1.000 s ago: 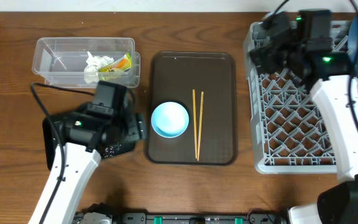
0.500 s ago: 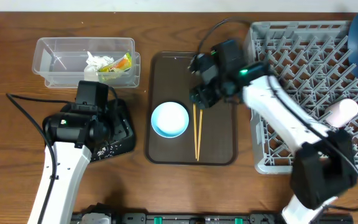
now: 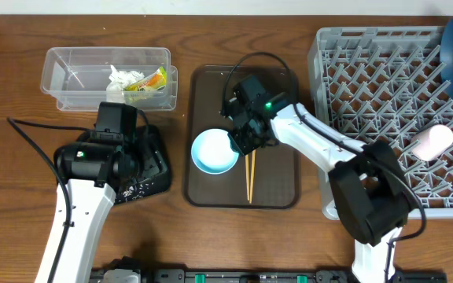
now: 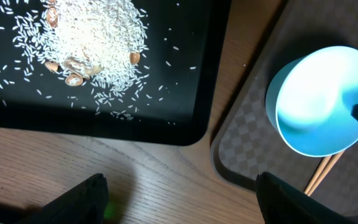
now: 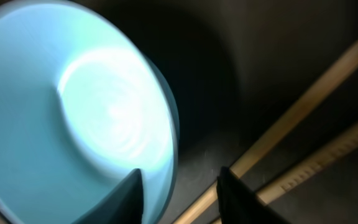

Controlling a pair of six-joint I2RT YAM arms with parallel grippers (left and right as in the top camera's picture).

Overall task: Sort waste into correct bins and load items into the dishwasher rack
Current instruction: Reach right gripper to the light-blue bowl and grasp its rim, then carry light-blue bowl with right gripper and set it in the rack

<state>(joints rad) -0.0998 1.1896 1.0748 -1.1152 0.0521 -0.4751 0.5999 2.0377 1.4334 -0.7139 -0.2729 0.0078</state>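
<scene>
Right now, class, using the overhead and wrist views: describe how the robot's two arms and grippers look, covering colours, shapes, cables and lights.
Both arms have smooth white link shells with black joint and wrist housings. The left arm has a thin black cable. The right arm has a black cable loop and a green light. The left gripper and right gripper have dark, flat fingers.

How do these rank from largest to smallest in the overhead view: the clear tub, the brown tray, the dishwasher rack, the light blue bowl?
1. dishwasher rack, though partly cut off
2. brown tray
3. clear tub
4. bowl
</scene>
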